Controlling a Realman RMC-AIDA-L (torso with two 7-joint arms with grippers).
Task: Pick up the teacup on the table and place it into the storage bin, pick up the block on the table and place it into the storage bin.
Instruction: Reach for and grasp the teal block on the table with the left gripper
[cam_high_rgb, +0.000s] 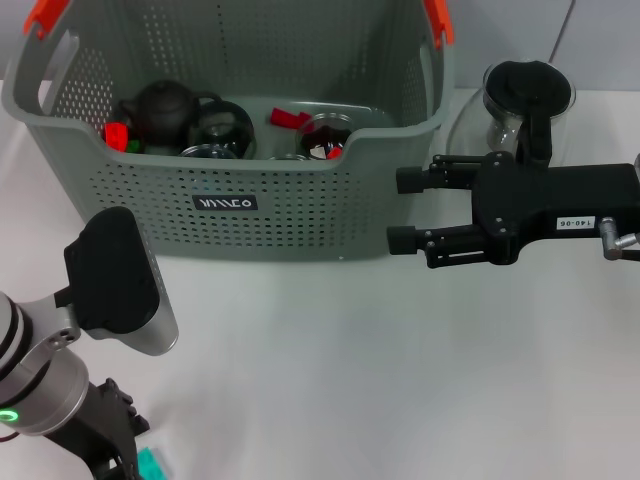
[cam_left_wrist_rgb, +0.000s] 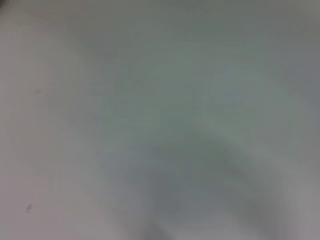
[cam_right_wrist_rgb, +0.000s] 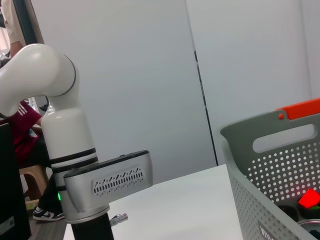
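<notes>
Hovering beside your large grey-green perforated plastic storage bin (cam_high_rgb: 240, 190), the right gripper (cam_high_rgb: 405, 210) is spread and empty. A small teal block (cam_high_rgb: 152, 465) lies by the left gripper (cam_high_rgb: 115, 450) — finger state unclear. Likely light and rigid — pinch its flat sides.

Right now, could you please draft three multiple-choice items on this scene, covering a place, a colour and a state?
1. Where is the glass pot?
A. Inside the bin
B. On the table beside the storage bin
C. Held by a tool

2. What colour are the bin's handle tabs?
A. Blue
B. Yellow
C. Orange-red

3. What is the state of the right tool?
A. Open, holding nothing
B. Shut on a teacup
C. Inside the bin

Answers: B, it stands outside the bin's wall, behind the right arm; C, both top corners show orange-red; A, its fingers are spread apart in front of the bin.
</notes>
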